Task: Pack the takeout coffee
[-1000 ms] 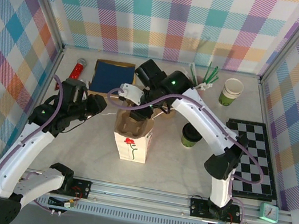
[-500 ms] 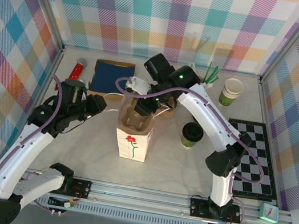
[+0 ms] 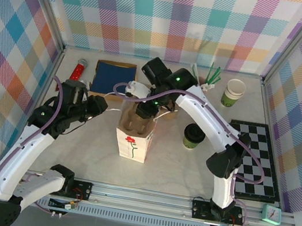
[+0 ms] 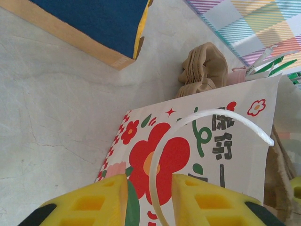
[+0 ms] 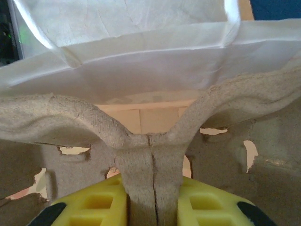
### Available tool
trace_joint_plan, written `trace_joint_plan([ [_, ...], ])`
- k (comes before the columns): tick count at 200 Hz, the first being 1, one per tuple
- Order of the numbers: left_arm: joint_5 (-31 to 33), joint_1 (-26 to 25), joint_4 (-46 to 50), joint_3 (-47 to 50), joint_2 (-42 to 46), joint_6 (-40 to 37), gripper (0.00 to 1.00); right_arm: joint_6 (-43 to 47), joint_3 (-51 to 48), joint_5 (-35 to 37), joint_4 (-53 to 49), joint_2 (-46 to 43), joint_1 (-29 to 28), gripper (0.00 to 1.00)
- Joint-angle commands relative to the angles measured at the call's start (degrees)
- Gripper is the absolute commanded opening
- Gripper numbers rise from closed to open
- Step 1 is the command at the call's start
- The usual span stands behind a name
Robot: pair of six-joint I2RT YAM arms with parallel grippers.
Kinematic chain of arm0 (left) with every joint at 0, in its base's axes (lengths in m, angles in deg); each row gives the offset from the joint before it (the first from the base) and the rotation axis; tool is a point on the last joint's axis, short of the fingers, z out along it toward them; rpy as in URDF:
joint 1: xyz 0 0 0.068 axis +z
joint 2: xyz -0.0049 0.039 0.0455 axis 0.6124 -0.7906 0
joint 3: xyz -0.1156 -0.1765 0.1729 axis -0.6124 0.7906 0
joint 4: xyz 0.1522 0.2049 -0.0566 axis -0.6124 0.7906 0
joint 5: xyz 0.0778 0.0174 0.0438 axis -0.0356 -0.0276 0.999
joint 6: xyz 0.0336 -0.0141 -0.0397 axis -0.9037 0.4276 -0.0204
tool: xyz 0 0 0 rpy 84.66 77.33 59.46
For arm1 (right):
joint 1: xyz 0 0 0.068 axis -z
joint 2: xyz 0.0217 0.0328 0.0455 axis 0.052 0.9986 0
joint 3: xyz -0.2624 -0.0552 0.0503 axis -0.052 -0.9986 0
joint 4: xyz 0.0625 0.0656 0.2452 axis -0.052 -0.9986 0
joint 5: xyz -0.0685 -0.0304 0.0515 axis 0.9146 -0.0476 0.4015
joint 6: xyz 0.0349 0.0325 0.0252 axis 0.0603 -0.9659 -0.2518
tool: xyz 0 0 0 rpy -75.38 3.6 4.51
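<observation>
This looks like a robotics lab test cell: the left arm (image 3: 18, 151) and the right arm (image 3: 207, 123) are bolted to a metal rail (image 3: 142, 196) at the edge of a pale worktop (image 3: 74, 152). Aluminium posts (image 3: 294, 45) hung with loud plaid cloth (image 3: 156, 14) box it in. The props look staged: a takeout coffee (image 3: 193, 137), a pulp cup carrier (image 3: 135, 123) in a paper bag (image 3: 133, 148), a chessboard (image 3: 255, 166), a little clock (image 3: 272, 214)

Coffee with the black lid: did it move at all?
No. The coffee sits in the same spot, just off the checkerboard's left edge.
</observation>
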Motion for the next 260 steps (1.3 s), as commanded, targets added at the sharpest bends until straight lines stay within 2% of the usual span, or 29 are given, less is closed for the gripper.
trace_joint_plan([
  [1,-0.69,0.75,-0.74,-1.07,0.29,-0.51,0.31,1.34,-0.91,3.06,0.10,0.25,-1.26,0.23],
  [54,-0.81,0.75,-1.52,-0.38,0.11,-0.54,0.29,1.09,-2.31,7.96,-0.05,-0.10,-3.73,0.21],
  [95,-1.24,0.75,-2.58,0.16,-0.23,-0.27,0.22,0.34,-2.30,11.47,-1.36,0.16,-5.76,0.21],
  [169,-1.51,0.75,-3.02,0.05,-0.29,-0.30,0.17,-1.96,-3.49,16.98,-4.80,-0.28,-8.10,0.21],
  [260,-0.71,0.75,-2.23,0.05,1.38,-0.57,0.13,-3.85,-8.03,17.04,-3.55,-1.02,-9.00,0.20],
])
